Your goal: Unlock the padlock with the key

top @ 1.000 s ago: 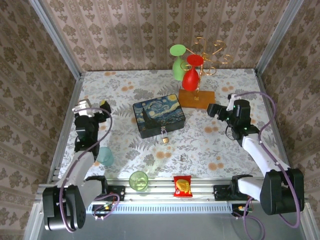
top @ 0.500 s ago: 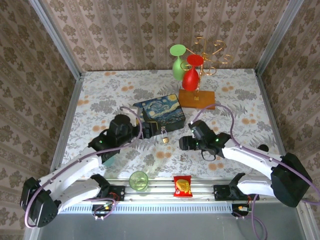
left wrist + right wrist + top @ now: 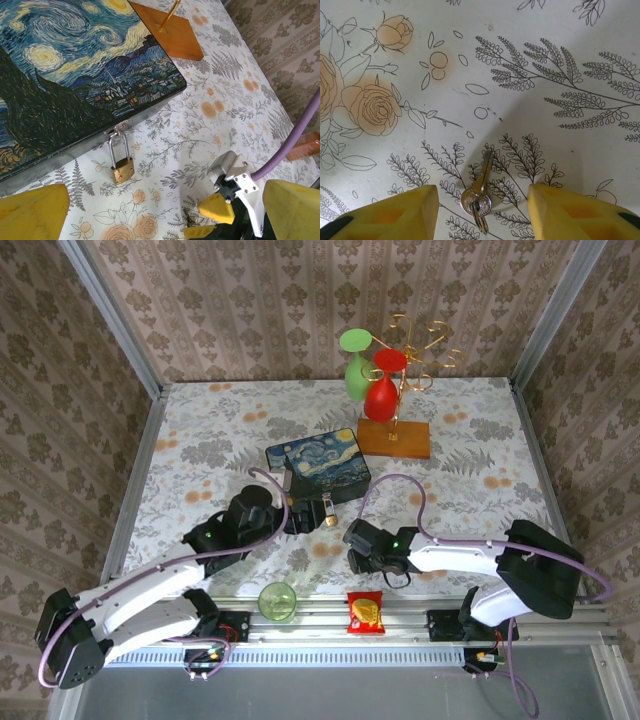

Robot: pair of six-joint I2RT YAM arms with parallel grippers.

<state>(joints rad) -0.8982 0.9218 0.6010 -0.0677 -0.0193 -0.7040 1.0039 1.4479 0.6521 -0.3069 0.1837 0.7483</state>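
**On the tabletop (image 3: 545,60), the key (image 3: 480,192) is being straddled**

At the front edge of the painted box (image 3: 75,75), the padlock (image 3: 121,167) is being carried by the latch, shackle closed. The key, lying flat, is being flanked by the right claw (image 3: 482,212), fingers parted and not touching it. The left claw (image 3: 303,517) is being held released, near the padlock.

- Back wall (image 3: 300,310), left wall (image 3: 50,440) and right wall (image 3: 600,420): beige-brown damask wallpaper, same pattern all round.
- Grey metal posts (image 3: 110,315) slant up at the two back corners.
- Table (image 3: 480,440) has a white cloth printed with orange roses and grey ferns.
- Slotted aluminium rail (image 3: 310,625) runs along the near edge.
- Light is even, shadows soft.
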